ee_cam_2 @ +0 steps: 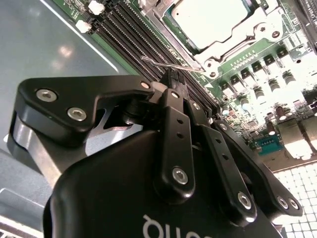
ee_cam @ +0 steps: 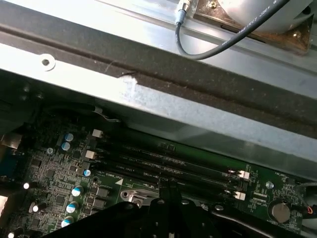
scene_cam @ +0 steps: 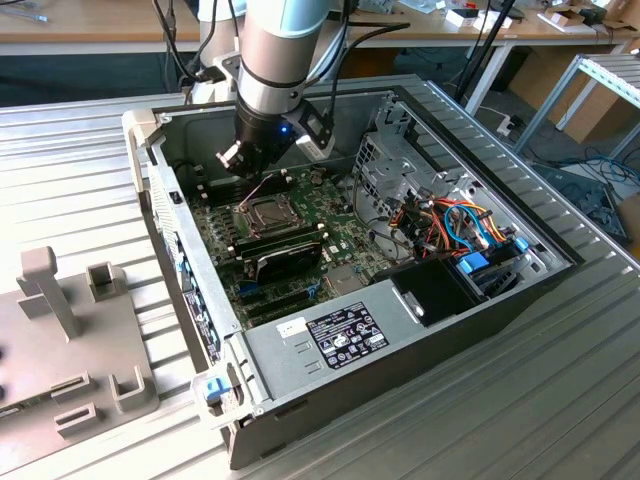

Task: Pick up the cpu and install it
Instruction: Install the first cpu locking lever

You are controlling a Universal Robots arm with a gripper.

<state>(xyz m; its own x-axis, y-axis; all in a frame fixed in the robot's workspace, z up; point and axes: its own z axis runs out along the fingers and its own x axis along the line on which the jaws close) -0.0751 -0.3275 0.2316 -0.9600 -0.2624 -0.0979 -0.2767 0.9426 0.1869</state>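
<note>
**Exterior view:** the black gripper [scene_cam: 260, 168] on the grey arm hangs low inside the open grey metal computer case [scene_cam: 150, 190]. It sits just above the green motherboard [scene_cam: 215, 235], by the far side of the dark square socket with the hinged metal frame [scene_cam: 243, 212]. The small flat square cpu with the silvery-grey metal top [scene_cam: 268, 211] lies in that socket, not in the gripper. A larger black oblong module [scene_cam: 288, 262] sits just beside the socket on the near side. The case walls and the perforated metal drive cage [scene_cam: 385, 170] on the exterior view's right box the area in, so the open room is mostly straight up. The case stands on a ribbed metal worktop [scene_cam: 80, 140].

**Second wrist view:** the cpu [ee_cam_2: 208, 20] lies flat, with the bright frame [ee_cam_2: 237, 37] hugging its edges. A thin wire lever [ee_cam_2: 163, 63] runs between the socket and the gripper [ee_cam_2: 172, 79]. The gripper is closed, but I can't tell whether it touches the lever.

**Handling, my read:**
- The cpu is light, stiff and thin.
- The smooth lid is likely slippery.
- The underside contacts are fragile.
- Best held level by two opposite edges, though hardly any edge is exposed right now.

**First wrist view:** the gripper [ee_cam: 166, 203] is over the rows of black memory slots [ee_cam: 168, 166], with the grey case wall [ee_cam: 173, 104] close behind. It's tight on that side.
</note>
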